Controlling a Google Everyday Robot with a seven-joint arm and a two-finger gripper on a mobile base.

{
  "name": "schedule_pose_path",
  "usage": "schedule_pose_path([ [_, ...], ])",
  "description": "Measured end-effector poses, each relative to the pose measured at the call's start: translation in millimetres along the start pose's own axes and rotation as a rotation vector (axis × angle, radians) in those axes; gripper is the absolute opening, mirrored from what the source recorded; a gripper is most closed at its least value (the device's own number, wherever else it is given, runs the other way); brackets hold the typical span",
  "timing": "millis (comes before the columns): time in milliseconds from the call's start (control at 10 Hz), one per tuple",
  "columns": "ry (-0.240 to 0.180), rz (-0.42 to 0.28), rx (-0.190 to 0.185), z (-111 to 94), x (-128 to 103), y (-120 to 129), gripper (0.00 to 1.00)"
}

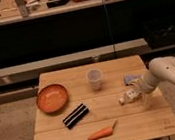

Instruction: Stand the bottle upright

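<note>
The bottle [123, 100] shows as a small pale shape lying low on the wooden table [141, 126], right of centre. My gripper [131, 95] reaches in from the right on a white arm [165, 71]. It sits just above the tabletop, right at the bottle, and its jaws stand open. The gripper covers part of the bottle. I cannot tell whether they touch.
A translucent white cup [95, 79] stands upright at the table's middle back. An orange bowl [52, 98] is at the left, a black block [75, 115] in the middle, and a carrot [102, 132] near the front. A blue-grey object [131, 79] lies behind the gripper. Dark shelving is beyond the table.
</note>
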State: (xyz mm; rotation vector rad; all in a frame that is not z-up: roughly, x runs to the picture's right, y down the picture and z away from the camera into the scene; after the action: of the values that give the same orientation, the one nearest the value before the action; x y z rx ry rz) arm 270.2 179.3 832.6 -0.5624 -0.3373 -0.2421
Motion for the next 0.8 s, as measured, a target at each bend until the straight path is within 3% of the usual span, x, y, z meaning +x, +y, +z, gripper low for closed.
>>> schedule_pose_path([
  [200,0.056,-0.022,-0.038,3,-3,-3,0.80],
  [400,0.080,-0.042,-0.069,9,-9,-7,0.80],
  [800,0.144,-0.068,-0.093,25,-15,-9,0.80],
])
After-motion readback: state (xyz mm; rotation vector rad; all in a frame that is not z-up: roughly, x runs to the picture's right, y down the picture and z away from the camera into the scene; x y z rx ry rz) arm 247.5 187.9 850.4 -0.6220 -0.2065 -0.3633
